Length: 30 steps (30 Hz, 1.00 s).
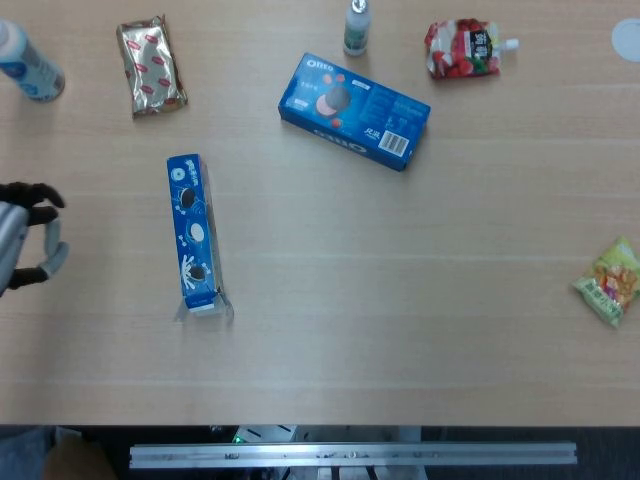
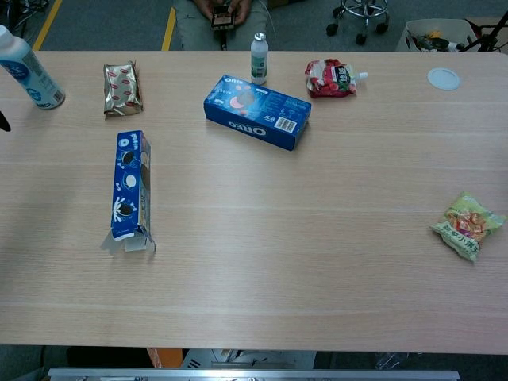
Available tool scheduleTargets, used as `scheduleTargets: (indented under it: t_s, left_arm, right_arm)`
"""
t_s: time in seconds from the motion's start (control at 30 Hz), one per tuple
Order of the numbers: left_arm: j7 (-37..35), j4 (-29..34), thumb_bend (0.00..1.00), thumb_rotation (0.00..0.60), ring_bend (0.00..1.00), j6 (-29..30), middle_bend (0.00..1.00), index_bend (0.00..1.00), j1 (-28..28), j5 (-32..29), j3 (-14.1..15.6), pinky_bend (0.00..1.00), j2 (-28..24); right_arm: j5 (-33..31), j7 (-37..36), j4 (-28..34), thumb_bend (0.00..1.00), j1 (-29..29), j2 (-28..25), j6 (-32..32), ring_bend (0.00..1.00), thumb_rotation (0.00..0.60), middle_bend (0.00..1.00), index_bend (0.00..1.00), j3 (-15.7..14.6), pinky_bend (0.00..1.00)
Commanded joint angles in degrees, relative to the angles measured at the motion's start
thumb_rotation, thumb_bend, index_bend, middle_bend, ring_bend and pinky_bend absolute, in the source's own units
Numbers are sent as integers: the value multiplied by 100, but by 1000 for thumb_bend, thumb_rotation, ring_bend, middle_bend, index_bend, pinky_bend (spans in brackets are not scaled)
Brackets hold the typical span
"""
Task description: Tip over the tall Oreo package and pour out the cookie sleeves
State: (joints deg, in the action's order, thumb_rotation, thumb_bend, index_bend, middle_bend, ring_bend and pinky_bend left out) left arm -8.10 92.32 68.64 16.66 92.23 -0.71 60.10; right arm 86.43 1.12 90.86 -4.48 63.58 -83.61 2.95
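Observation:
The tall Oreo package (image 1: pixel 192 232) is a narrow blue box that appears to lie lengthwise on the table, left of centre. Its open end flaps (image 1: pixel 205 308) point toward the near edge. No cookie sleeves show outside it. In the chest view the same box (image 2: pixel 129 186) looks the same, flaps spread at its near end. My left hand (image 1: pixel 25 245) enters at the left edge of the head view, fingers apart and holding nothing, well left of the box. Only a dark fingertip (image 2: pixel 3 121) of it shows in the chest view. My right hand appears in neither view.
A wide blue Oreo box (image 1: pixel 354 110) lies at the back centre, a small bottle (image 1: pixel 357 27) behind it. A gold wrapper (image 1: pixel 151 66) and a white bottle (image 1: pixel 28 62) sit far left. A red pouch (image 1: pixel 463 48) and a green snack bag (image 1: pixel 612 282) lie right.

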Motion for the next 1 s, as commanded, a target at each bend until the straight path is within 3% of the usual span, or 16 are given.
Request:
scheduleTargets:
  t_s: [0.03,0.2,0.47,0.77,1.0]
  left_arm:
    - [-562,-263,344,600,253,-638,301,270,606,522,158,308,-34]
    - [-818,-529,344,600,180,-1102,196,142,1169,904,244,279,133]
    - [-1007,-1142,344,600,99,-1660,62,29,1941,1356,429,252,535]
    - [-1350,-2065,344,600,75,-1577,9,0,2570,2001,795,245,1050]
    - [-1360,-2325,321,600,36,-1401,0,0,2774,1949,859,211,1092]
  right_arm:
    - [-12,38,31,307,-6,-6,3,237,600,275,229,7,222]
    - [-22,87,90,307,-10,-29,0,237,600,275,229,16,222]
    - [-89,125,138,307,-27,-73,51,237,600,275,229,34,222]
    - [-147,148,184,306,-25,-95,98,237,600,275,229,25,222]
    - [-188,124,177,306,-10,-111,108,237,600,275,229,23,222]
